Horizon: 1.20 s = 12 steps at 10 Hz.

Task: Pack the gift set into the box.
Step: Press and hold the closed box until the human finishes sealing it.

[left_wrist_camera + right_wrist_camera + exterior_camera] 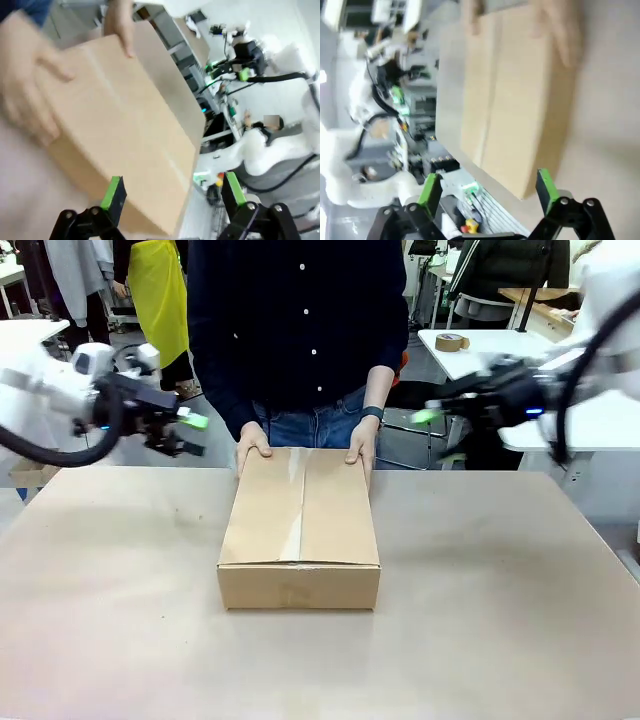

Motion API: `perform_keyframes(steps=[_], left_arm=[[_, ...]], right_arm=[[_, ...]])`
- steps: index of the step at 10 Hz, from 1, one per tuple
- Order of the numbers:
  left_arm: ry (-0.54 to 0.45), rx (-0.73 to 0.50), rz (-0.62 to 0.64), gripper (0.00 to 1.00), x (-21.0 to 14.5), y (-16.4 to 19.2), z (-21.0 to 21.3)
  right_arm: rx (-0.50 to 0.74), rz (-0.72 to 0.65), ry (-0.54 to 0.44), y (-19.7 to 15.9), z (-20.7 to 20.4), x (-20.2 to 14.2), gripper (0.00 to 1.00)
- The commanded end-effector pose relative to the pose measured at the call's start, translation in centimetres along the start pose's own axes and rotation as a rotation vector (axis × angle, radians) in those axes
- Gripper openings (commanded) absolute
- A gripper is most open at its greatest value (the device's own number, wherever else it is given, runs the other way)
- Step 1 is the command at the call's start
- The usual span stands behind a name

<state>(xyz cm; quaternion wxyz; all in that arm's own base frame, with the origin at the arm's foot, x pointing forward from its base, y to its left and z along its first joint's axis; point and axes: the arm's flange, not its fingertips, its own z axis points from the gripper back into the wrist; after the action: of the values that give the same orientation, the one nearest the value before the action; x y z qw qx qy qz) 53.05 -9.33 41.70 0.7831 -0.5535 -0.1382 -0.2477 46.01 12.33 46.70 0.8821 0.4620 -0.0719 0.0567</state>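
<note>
1. We see a shallow brown corrugated cardboard box (300, 530) lying flat in the middle of the beige desk (500, 620). Its top flaps are folded shut and meet in a seam that runs away from us along the lid.
2. A person in a dark buttoned shirt (300, 320) stands at the far side of the desk. One hand (252, 447) rests on the box's far corner at picture left, and the other hand (362, 445) rests on the far corner at picture right.
3. The left pincer (190, 436), black with green pads, hangs in the air near the desk's far left edge, well apart from the box. Its jaws are spread and grip nothing.
4. From the left wrist, we look past the left pincer (172, 187), its fingers wide apart, at the blurred box (120, 125). The box sits tilted in the picture, with the person's fingers on its far end.
5. The right pincer (437, 435) hangs raised near the desk's far right edge, also well apart from the box and blurred in the front view.
6. From the right wrist, we see the right pincer (489, 184) released, with nothing between its green pads. The closed box (520, 110) lies ahead of it on the desk.
</note>
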Motion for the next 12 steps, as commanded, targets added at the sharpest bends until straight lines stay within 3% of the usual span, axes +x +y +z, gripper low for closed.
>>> perform_keyframes(steps=[1,2,3,4,5,6,7,8,9,10,12], left_arm=[[-0.039,0.055,-0.061,1.0,-1.6,1.6,-1.5],[-0.056,0.009,0.048,1.0,-2.4,3.8,3.2],[0.01,0.032,-0.051,1.0,0.4,-0.8,-2.5],[0.01,0.032,-0.051,1.0,0.4,-0.8,-2.5],[0.01,0.032,-0.051,1.0,0.4,-0.8,-2.5],[-0.002,0.04,-0.031,1.0,-0.4,0.7,-1.6],[-0.055,-0.067,-0.336,1.0,0.4,0.4,-2.4],[-0.181,-0.044,-0.479,1.0,1.2,0.8,-2.3],[-0.251,-0.094,-0.607,1.0,1.4,0.7,-2.4],[-0.337,-0.13,-0.742,1.0,1.3,0.3,-2.5],[-0.482,-0.141,-0.814,1.0,0.4,-0.2,-1.7]], right_arm=[[0.121,0.231,-0.076,0.0,-4.6,0.6,1.0],[-0.068,0.185,-0.186,-2.2,-0.2,0.3,1.0],[0.024,0.124,0.0,2.4,-4.2,-0.2,1.0],[0.024,0.124,0.0,2.4,-4.2,-0.2,1.0],[-0.014,0.18,-0.053,1.5,-4.2,0.3,1.0],[0.048,0.442,-0.243,1.9,-6.7,2.5,1.0],[0.216,0.639,-0.324,2.0,-8.3,3.2,1.0],[0.256,0.761,-0.46,1.7,-8.8,3.4,1.0],[0.359,0.87,-0.504,2.0,-9.4,3.1,1.0],[0.417,0.909,-0.493,2.6,-9.8,3.1,1.0],[0.266,0.922,-0.349,2.7,-10.4,2.7,1.0]])
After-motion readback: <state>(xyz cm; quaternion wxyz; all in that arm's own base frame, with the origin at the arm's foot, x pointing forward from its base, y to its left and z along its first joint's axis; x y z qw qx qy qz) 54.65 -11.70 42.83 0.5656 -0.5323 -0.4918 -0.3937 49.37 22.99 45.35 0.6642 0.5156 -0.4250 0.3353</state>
